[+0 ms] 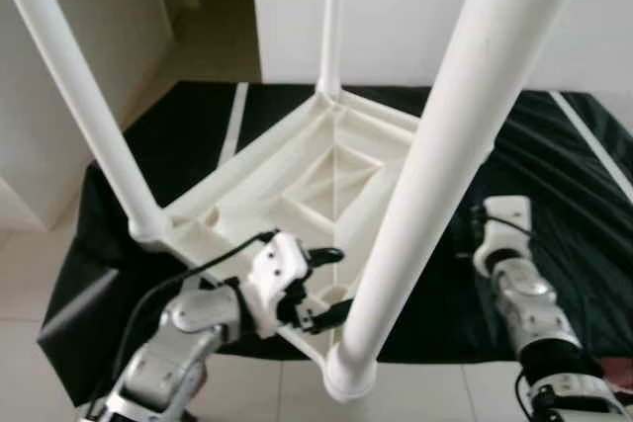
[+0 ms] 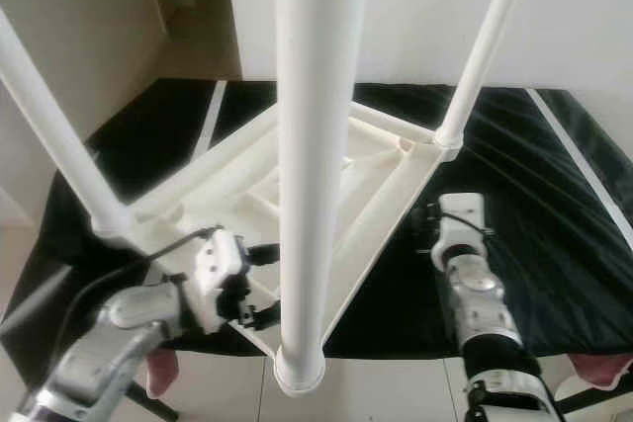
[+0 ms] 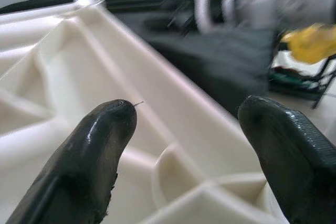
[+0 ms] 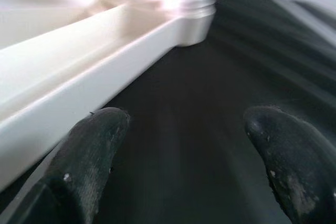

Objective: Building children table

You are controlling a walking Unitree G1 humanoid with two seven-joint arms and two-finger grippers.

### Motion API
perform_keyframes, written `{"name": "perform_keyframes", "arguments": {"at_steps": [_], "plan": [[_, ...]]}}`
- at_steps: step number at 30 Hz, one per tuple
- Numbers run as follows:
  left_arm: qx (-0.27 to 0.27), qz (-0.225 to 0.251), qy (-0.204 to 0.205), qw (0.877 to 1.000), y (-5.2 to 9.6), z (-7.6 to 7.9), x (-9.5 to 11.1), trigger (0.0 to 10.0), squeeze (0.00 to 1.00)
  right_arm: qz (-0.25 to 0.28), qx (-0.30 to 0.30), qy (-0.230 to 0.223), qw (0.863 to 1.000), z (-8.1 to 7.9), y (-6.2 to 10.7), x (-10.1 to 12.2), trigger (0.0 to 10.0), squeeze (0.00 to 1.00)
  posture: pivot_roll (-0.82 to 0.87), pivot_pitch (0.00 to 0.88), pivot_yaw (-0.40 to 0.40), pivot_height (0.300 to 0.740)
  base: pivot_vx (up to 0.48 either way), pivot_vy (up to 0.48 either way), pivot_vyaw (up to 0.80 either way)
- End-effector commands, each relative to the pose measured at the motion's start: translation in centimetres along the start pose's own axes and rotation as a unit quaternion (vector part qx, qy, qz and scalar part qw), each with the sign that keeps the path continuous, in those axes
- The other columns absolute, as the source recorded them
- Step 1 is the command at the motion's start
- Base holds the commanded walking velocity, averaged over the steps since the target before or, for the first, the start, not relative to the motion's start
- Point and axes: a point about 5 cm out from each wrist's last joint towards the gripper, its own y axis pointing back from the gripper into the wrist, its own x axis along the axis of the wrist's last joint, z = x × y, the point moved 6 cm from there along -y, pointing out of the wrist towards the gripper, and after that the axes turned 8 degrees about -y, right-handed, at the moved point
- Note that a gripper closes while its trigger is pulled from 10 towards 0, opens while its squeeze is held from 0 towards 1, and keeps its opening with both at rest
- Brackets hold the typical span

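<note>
A white plastic children's table (image 1: 297,180) lies upside down on a black cloth (image 1: 564,175). Four white legs stand up from its corners: one at the left (image 1: 84,106), one at the far corner (image 1: 331,22), one at the right, and a thick near one (image 1: 435,155). My left gripper (image 1: 336,286) is open at the near corner of the frame, just left of the near leg. In the left wrist view its fingers (image 3: 100,145) straddle a round socket (image 3: 176,174) in the frame. My right gripper (image 4: 184,129) is open, low over the cloth beside the table's right edge (image 4: 79,72).
The cloth carries white tape stripes (image 1: 235,116) and ends at pale floor tiles (image 1: 30,294) near me. White walls stand behind, with a hallway opening (image 1: 203,17) at the back left. Pink items (image 2: 158,371) lie on the floor close to my feet.
</note>
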Motion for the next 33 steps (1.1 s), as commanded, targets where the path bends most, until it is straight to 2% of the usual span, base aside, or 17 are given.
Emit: {"name": "perform_keyframes", "arguments": {"at_steps": [1, 6, 9, 10, 14, 20, 24, 27, 31, 33], "plan": [[-0.033, -0.006, -0.006, 0.999, 0.3, 0.7, -0.4, 10.0, 0.00, 0.006, -0.016, -0.016, 1.000, 0.9, 0.4, 0.0, 10.0, 0.00, 0.09, 0.000, -0.043, 0.740, 0.000, 0.000, 0.00], [-0.056, -0.044, -0.027, 0.997, 1.6, 0.6, -1.5, 10.0, 0.00, 0.011, -0.031, -0.034, 0.999, 2.4, 1.2, -0.1, 10.0, 0.00, 0.09, 0.000, -0.037, 0.740, 0.000, 0.000, 0.00], [-0.083, -0.073, -0.029, 0.993, 3.0, 0.5, -2.4, 10.0, 0.00, 0.011, -0.034, -0.044, 0.998, 3.7, 2.5, -0.5, 10.0, 0.00, 0.08, 0.000, -0.032, 0.740, 0.000, 0.000, 0.00], [-0.083, -0.073, -0.029, 0.993, 3.0, 0.5, -2.4, 10.0, 0.00, 0.011, -0.034, -0.044, 0.998, 3.7, 2.5, -0.5, 10.0, 0.00, 0.08, 0.000, -0.032, 0.740, 0.000, 0.000, 0.00], [-0.133, -0.115, -0.018, 0.984, 4.9, 1.1, -3.6, 10.0, 0.00, 0.014, -0.032, -0.042, 0.998, 4.5, 3.4, -0.5, 10.0, 0.00, 0.06, 0.000, -0.024, 0.740, 0.000, 0.000, 0.00], [-0.139, -0.131, -0.037, 0.981, 5.7, 0.3, -3.9, 10.0, 0.00, 0.014, -0.037, -0.040, 0.998, 5.0, 3.5, -0.3, 10.0, 0.00, 0.06, 0.000, -0.026, 0.740, 0.000, 0.000, 0.00], [-0.135, -0.142, -0.049, 0.979, 5.8, -0.1, -4.3, 10.0, 0.00, 0.015, -0.037, -0.040, 0.998, 5.0, 3.4, -0.2, 10.0, 0.00, 0.06, 0.000, -0.027, 0.740, 0.000, 0.000, 0.00], [-0.126, -0.187, -0.089, 0.970, 5.4, -0.6, -6.5, 10.0, 0.00, 0.016, -0.027, -0.040, 0.999, 4.3, 3.2, 0.1, 10.0, 0.00, 0.07, 0.000, -0.034, 0.740, 0.000, 0.000, 0.00], [-0.110, -0.187, -0.095, 0.972, 4.7, -1.1, -6.6, 10.0, 0.00, 0.016, -0.023, -0.041, 0.999, 4.0, 3.1, 0.2, 10.0, 0.00, 0.07, 0.000, -0.037, 0.740, 0.000, 0.000, 0.00], [-0.085, -0.172, -0.094, 0.977, 3.8, -1.9, -6.1, 10.0, 0.00, 0.016, -0.021, -0.042, 0.999, 3.8, 3.0, 0.3, 10.0, 0.00, 0.07, 0.000, -0.038, 0.740, 0.000, 0.000, 0.00]]}}
